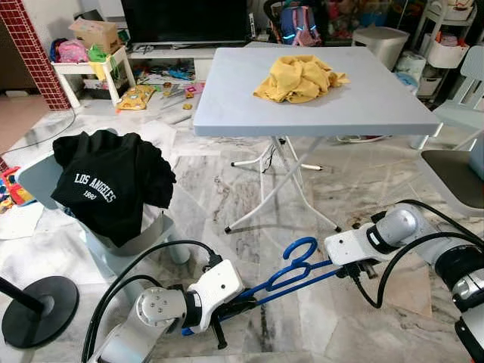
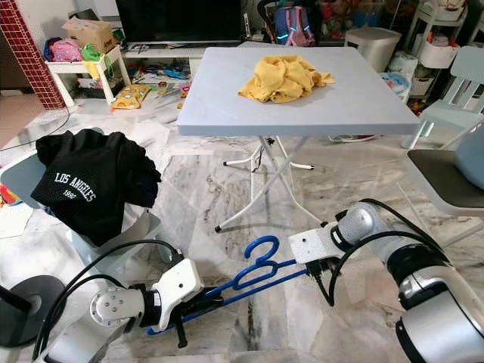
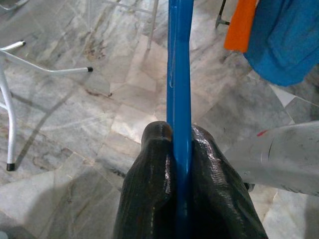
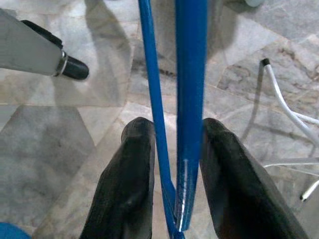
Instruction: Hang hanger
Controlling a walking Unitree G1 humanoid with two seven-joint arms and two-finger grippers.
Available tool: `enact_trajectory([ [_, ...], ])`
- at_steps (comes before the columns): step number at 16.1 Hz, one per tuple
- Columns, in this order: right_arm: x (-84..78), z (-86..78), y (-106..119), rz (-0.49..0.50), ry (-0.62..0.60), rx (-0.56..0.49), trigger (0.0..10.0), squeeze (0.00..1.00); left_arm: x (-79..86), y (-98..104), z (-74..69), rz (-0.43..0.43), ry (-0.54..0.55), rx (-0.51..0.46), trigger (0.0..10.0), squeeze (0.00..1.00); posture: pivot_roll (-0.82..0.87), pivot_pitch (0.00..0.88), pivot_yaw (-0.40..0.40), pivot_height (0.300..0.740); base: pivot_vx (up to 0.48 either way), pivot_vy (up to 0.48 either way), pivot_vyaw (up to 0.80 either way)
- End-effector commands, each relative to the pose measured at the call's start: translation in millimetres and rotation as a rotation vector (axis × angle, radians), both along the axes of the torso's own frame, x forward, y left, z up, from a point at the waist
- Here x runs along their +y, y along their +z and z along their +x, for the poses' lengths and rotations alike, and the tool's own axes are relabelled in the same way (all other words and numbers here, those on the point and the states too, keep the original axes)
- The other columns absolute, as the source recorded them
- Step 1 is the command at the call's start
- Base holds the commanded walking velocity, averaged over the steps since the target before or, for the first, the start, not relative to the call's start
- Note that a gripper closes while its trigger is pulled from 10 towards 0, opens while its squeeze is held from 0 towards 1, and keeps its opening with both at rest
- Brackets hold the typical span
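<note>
a grey marble floor (image 1: 249, 227) spreads under everything. on it stands a folding table (image 1: 378, 106) with a pale grey top and white crossed legs, and a crumpled yellow garment (image 1: 299, 78) lies on the top, toward the far side. to the robot's left a black shirt (image 1: 112, 181) printed "los angeles" is draped over a pale blue chair (image 1: 34, 181). a grey-seated chair (image 1: 454, 170) sits at the right edge, and a black round stand base (image 1: 38, 306) lies low on the left. behind the table are a dark tv screen (image 1: 185, 19) and a low shelf with scattered toys (too cluttered to sort out).

low in front of the robot, above the floor and nearer than the table legs, a blue hanger (image 1: 291, 272) is held between both arms, its hook curling upward near the middle. the left gripper (image 3: 180, 144) is clenched on one end, both black fingers (image 3: 149, 189) pressed against the blue bar. the right gripper (image 4: 174, 134) has its fingers (image 4: 127, 184) on either side of the hanger's other end, where two blue bars meet; a small gap shows at each side, so whether it truly grips there cannot be told.
</note>
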State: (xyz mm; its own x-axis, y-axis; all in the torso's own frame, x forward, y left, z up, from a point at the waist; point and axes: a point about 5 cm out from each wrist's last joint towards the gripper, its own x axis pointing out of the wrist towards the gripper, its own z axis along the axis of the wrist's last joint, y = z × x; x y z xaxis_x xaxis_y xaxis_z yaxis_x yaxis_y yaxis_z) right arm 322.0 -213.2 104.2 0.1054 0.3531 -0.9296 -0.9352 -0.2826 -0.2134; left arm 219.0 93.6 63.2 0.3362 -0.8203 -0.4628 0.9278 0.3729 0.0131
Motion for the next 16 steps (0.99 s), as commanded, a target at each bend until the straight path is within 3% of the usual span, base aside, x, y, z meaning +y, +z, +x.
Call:
enact_trajectory([
  [1,-0.1,0.9,3,-0.015,0.019,0.016,0.0,0.0,-1.2,4,3.6,-0.001,-0.005,-0.018,10.0,0.0,-0.07,0.0,0.013,0.74,0.0,0.0,0.0],
  [6,-7.3,-1.8,2,-0.04,0.007,0.061,0.0,0.0,-2.8,5,3.6,-0.01,-0.005,-0.016,10.0,0.0,-0.07,0.0,0.008,0.74,0.0,0.0,0.0],
  [12,-7.3,-0.3,0,-0.022,-0.019,0.042,0.0,0.0,4.6,0,4.8,0.026,0.021,-0.037,10.0,0.0,-0.07,0.0,0.003,0.74,0.0,0.0,0.0],
  [13,-7.9,0.6,0,-0.027,-0.026,0.029,0.0,0.0,5.6,0,6.1,0.028,0.039,-0.05,10.0,0.8,-0.07,0.0,0.003,0.74,0.0,0.0,0.0],
  [14,-8.5,2.0,0,-0.03,-0.037,0.007,0.0,0.0,6.0,1,8.5,0.017,0.067,-0.055,10.0,1.0,-0.07,0.0,0.003,0.74,0.0,0.0,0.0],
  [16,-10.0,8.4,1,-0.017,-0.104,-0.073,0.0,0.0,5.7,8,17.4,-0.027,0.15,-0.098,10.0,1.0,-0.07,0.0,0.002,0.74,0.0,0.0,0.0],
])
